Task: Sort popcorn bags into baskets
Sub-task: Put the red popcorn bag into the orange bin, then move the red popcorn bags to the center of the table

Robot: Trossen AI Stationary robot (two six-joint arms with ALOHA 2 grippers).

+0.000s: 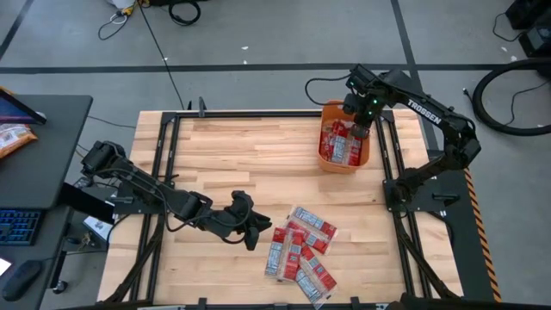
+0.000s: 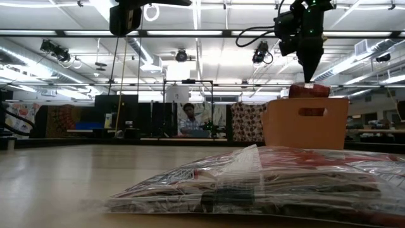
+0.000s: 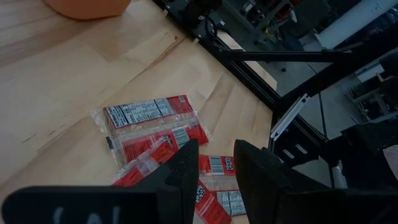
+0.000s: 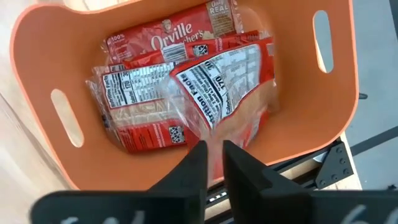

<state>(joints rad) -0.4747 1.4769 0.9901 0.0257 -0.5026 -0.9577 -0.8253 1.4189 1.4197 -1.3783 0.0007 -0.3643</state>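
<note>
Basket partly filled: several popcorn bags lie flat inside it, judged done; a loose pile of bags is left on the worktop, so roughly midway. Right gripper hangs over the basket, fingers narrow, with a clear-edged bag hanging tilted from the tips down into the bin; cannot tell if it is pinched or already let go. In the low view that bag shows just above the basket rim, below the right fingers. Left gripper hovers high beside the pile, fingers partly apart and holding nothing; the nearest packet lies flat just ahead of the tips, others partly under them. Basket sits well apart from the left fingers, far across the worktop.
</note>
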